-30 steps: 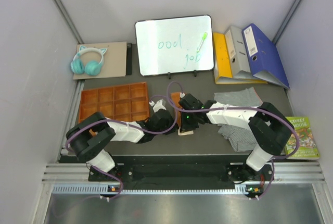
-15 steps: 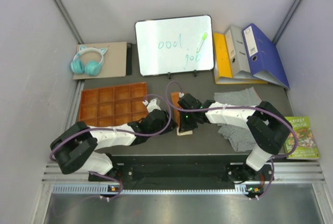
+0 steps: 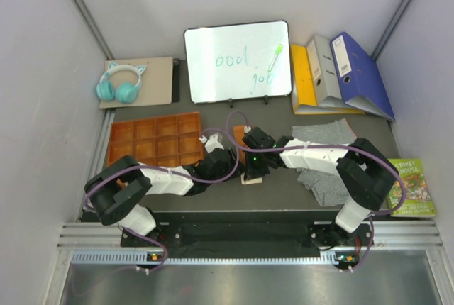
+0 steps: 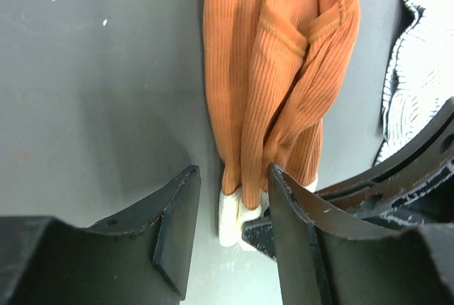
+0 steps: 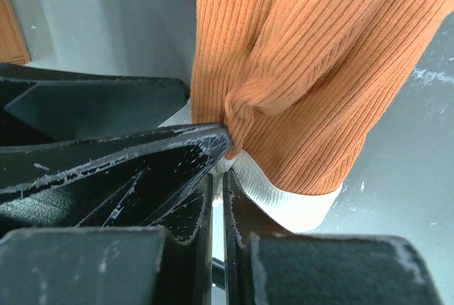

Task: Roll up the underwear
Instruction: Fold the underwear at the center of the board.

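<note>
The rust-orange briefs (image 4: 273,71) lie on the dark worktop (image 4: 92,71) near its middle, gathered lengthwise into a narrow ribbed bundle. Their cream waistband (image 5: 284,195) is at the end nearest the arm bases.

The left tool (image 4: 233,170) is low over that end with its jaws apart. The gap between them is about as wide as the bundle's near end. The waistband and the last of the orange cloth sit in that gap, just ahead of the tips. Neither left finger (image 4: 174,230) clearly presses on the cloth, so this tool holds nothing.

The right tool (image 5: 218,167) meets the same end from the other side. Its two fingers are drawn together to a thin slit. Their tips pinch the briefs where the orange rib meets the waistband, and the cloth bunches into a small fold right at the tips.

In the overhead view the two wrists meet over the briefs. The grey-and-white striped boxer shorts (image 3: 325,133) are spread flat to the right, partly under the right arm and just beside the bundle. An orange compartment tray (image 3: 152,138) sits to the left. At the back of the worktop are a whiteboard (image 3: 237,60), teal headphones (image 3: 120,85) and binders (image 3: 340,71).
</note>
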`<state>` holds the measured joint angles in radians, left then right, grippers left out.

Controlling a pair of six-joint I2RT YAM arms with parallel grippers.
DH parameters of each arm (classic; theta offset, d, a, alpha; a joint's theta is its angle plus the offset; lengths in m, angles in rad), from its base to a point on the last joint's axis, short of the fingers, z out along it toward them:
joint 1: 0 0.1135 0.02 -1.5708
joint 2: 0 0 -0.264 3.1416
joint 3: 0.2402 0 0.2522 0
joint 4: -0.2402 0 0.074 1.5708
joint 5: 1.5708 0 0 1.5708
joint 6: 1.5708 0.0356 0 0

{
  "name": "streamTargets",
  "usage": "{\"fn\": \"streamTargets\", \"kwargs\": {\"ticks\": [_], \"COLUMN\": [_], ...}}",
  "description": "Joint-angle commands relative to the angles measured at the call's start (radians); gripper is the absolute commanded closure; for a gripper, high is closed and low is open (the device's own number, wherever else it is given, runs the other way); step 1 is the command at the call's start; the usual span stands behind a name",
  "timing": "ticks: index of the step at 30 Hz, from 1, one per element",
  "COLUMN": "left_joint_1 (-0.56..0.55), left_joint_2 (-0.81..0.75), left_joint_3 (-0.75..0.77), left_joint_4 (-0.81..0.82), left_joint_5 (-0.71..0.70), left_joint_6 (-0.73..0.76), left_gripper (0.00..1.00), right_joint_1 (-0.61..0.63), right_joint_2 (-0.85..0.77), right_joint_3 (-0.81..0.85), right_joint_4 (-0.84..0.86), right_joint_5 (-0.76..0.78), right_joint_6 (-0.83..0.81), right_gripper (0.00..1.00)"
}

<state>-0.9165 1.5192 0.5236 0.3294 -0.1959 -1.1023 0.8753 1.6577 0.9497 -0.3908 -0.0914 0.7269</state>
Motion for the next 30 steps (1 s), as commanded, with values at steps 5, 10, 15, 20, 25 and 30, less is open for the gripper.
{"fn": "streamTargets", "kwargs": {"ticks": [5, 10, 15, 20, 25, 30], "left_joint_1": [-0.001, 0.005, 0.03, 0.036, 0.036, 0.036], "left_joint_2": [0.07, 0.085, 0.067, 0.061, 0.059, 0.055], "left_joint_3": [0.007, 0.001, -0.028, -0.043, -0.053, -0.059], "left_joint_4": [0.086, 0.091, 0.074, 0.099, 0.103, 0.108], "left_joint_5": [0.027, 0.033, 0.049, 0.087, 0.095, 0.096], "left_joint_6": [-0.016, -0.027, -0.024, 0.01, 0.024, 0.022], "left_gripper": [0.62, 0.96, 1.0, 1.0, 1.0, 1.0], "right_joint_1": [0.014, 0.014, 0.014, -0.031, -0.142, -0.147], "right_joint_2": [-0.012, -0.036, -0.169, -0.301, -0.349, -0.299], "right_joint_3": [0.007, 0.026, 0.057, 0.038, -0.083, -0.135], "right_joint_4": [0.003, -0.042, -0.166, -0.26, -0.142, -0.016], "right_joint_5": [0.021, 0.018, 0.068, 0.147, 0.032, -0.037], "right_joint_6": [-0.001, -0.014, -0.05, -0.078, -0.101, -0.103], "right_gripper": [1.0, 0.87, 0.52, 0.32, 0.37, 0.45]}}
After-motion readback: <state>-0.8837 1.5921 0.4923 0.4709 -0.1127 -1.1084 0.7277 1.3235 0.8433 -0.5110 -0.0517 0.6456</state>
